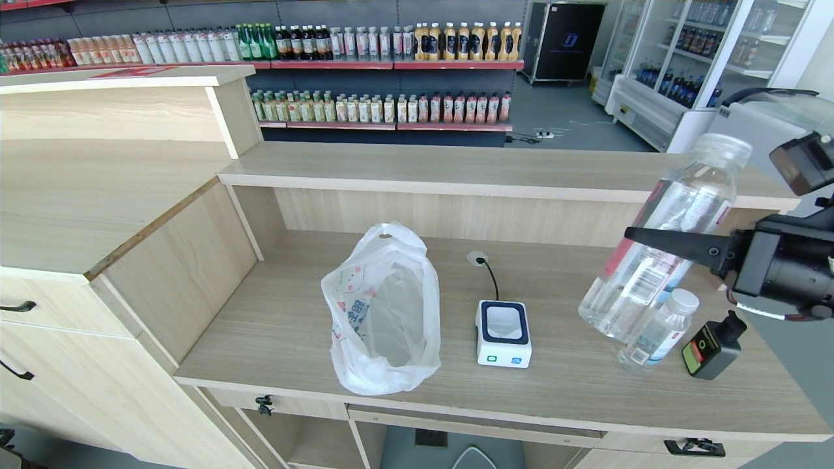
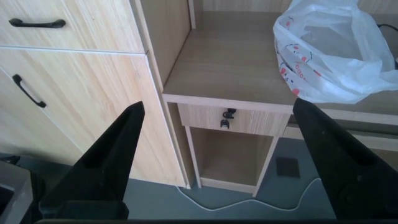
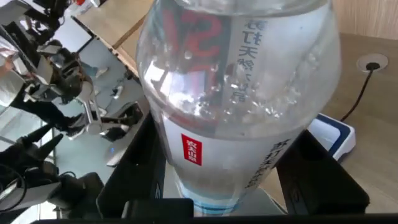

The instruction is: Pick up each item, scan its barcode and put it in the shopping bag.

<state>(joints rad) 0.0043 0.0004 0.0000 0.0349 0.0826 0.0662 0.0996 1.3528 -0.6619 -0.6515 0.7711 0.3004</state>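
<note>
The right gripper (image 1: pixel 658 244) is clamped round the middle of a large clear plastic water bottle (image 1: pixel 690 202), held off the light wood counter (image 1: pixel 586 384) with its long axis tilted, white cap high and base low toward the robot's left. The small white scanner with a dark-framed window (image 1: pixel 503 332) sits below and left of those jaws, the white plastic shopping bag (image 1: pixel 381 312) just beyond it. The left gripper (image 2: pixel 217 107) hangs spread wide and empty, well above the counter's height, the bag beyond its jaws.
</note>
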